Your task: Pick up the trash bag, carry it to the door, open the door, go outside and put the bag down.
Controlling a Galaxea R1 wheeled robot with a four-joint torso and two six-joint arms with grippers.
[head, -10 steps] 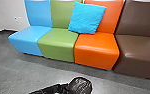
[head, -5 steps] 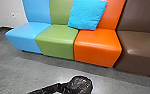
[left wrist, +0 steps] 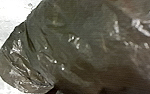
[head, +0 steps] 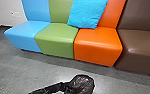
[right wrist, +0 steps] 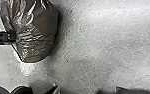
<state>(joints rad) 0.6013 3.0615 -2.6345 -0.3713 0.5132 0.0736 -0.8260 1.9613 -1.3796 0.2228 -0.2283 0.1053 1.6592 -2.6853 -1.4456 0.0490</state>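
In the head view, the robot's dark left arm comes in low from the left. My left gripper (head: pixel 65 86) is at its end, shut on the black trash bag (head: pixel 83 84), whose shiny, rounded top shows at the bottom edge. Wrinkled plastic of the trash bag (left wrist: pixel 76 47) lies close before the left wrist camera. From the right wrist, the bag (right wrist: pixel 38 32) appears over pale floor, with the left gripper (right wrist: pixel 12 37) against its side. The bag's lower part is hidden in the head view.
A row of joined seats stands ahead: light blue (head: pixel 26 37), green (head: pixel 56 41), orange (head: pixel 97 46) and brown (head: pixel 141 52). A bright blue cushion (head: pixel 87 13) leans on the backrests. Grey floor (head: pixel 18 70) lies before them, and a white wall (head: pixel 7 11) rises at the left.
The head camera's view has shifted, bringing the seats higher in it. The bag remains at the end of my left arm.
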